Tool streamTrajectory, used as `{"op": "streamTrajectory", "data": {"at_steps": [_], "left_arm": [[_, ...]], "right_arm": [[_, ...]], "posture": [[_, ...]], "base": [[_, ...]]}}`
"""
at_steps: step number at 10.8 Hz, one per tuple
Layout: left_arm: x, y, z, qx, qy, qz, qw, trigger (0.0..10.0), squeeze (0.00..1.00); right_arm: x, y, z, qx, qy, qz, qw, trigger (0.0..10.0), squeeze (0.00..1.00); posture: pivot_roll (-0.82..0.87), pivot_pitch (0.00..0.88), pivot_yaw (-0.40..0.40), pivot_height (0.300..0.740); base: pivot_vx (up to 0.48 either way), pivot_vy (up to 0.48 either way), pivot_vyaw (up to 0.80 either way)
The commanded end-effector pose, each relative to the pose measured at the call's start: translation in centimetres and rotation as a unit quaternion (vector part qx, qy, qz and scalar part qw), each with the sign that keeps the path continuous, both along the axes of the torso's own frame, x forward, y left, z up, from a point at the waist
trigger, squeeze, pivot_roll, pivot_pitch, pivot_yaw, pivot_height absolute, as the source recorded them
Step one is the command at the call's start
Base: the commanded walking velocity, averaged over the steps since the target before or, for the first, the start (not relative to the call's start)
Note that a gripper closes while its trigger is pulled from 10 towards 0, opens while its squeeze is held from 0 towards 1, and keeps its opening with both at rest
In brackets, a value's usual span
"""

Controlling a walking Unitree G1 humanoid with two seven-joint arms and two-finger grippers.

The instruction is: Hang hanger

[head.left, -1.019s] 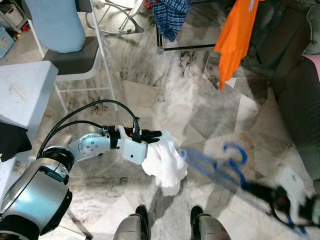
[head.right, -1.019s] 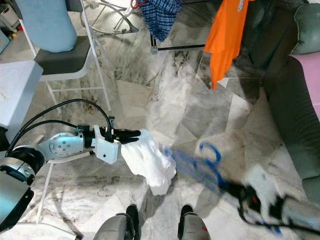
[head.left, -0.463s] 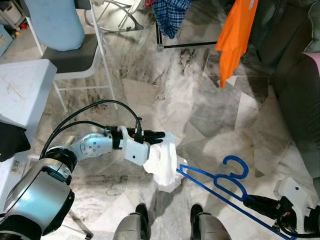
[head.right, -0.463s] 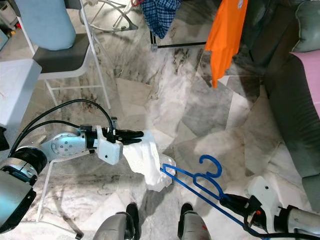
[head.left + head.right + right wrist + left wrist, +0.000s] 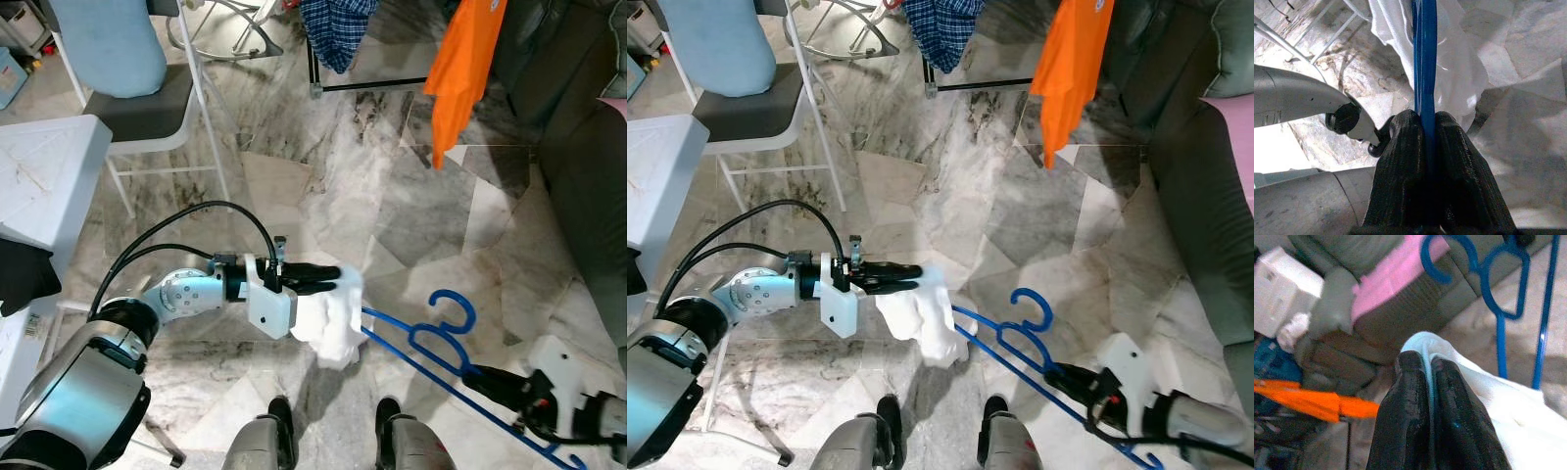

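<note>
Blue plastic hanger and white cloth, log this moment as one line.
left gripper: shut on white cloth | right gripper: shut on blue plastic hanger | hanger end touching cloth | above marble floor

From my head cameras, one end of the blue hanger (image 5: 446,348) is hidden inside the white cloth (image 5: 331,316), and its lower bar is cut off by the bottom edge. The orange shirt (image 5: 462,69) and the checked shirt (image 5: 338,27) are both cut off at the top edge, so I cannot see what they hang from. The sofa (image 5: 583,157) runs off the right edge. In the left wrist camera, the background behind the cloth is blurred.
</note>
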State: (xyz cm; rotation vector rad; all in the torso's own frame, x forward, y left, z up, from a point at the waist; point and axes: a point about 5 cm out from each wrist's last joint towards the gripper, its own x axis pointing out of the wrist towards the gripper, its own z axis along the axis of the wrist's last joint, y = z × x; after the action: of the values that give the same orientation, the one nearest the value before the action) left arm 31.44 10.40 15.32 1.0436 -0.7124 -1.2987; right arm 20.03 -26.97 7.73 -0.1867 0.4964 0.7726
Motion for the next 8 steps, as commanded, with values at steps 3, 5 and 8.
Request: {"op": "streamTrajectory", "data": {"at_steps": [3,5,8], "left_arm": [[-0.4,-0.3,1.3,-0.051,-0.024,-0.022,0.998,10.0,0.0],[-0.4,-0.7,2.5,-0.087,-0.037,-0.027,0.995,10.0,0.0],[-0.9,-0.9,2.2,-0.104,-0.028,-0.034,0.994,10.0,0.0]], "right_arm": [[-0.2,0.7,-2.2,0.017,0.023,-0.021,0.999,10.0,0.0],[-0.2,0.0,-3.9,0.001,0.038,-0.068,0.997,10.0,0.0],[1.9,-2.1,-4.8,0.017,0.001,-0.251,0.968,10.0,0.0]], "posture": [[-0.18,0.329,0.151,0.74],[-0.18,0.329,0.149,0.74],[-0.17,0.332,0.147,0.74]], "base": [[0.0,0.0,0.0],[0.0,0.0,0.0],[0.0,0.0,0.0]]}}
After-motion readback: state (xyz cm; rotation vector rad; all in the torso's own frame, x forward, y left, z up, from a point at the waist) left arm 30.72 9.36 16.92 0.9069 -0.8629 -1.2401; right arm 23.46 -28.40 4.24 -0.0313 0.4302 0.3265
